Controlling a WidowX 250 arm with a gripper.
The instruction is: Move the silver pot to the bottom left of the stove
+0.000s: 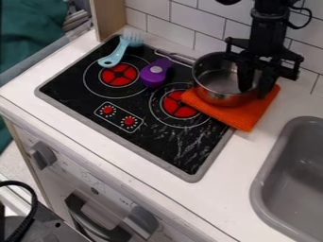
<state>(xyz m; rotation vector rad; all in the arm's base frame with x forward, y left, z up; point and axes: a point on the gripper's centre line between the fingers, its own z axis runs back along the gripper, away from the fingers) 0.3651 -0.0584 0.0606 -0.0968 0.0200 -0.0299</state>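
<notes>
Currently: hand at the pot's 3 o'clock side, coming down from 12. Its fingers stand apart, seemingly astride the rim, one inside the bowl and one outside; no clamp on the wall made out. Pot upright on the orange cloth, at the stove's 2 o'clock edge. Cloth lies partly on the stove, partly on the desk.

Key relation: the bulk of the pot lies toward 9 o'clock from the hand, and its handle runs out toward 10 over the stove's back edge. Goal corner, by my reading, is roughly 8 to 9 o'clock from the pot, across both burners. So the handle would lead the way, with the hand trailing.

Edges and room: purple toy sits just beside the handle, near the straight line of travel; blue brush beyond it at 10. Tiled wall close behind, so little slack toward 12. Bare black surface toward 7, past the knobs. Sink toward 5, off the route.

Next, probably: close on the rim, lift enough to pass the toy. Risks: one-sided hold lets the pot tip or swing; cloth may drag along; handle may knock the toy
</notes>
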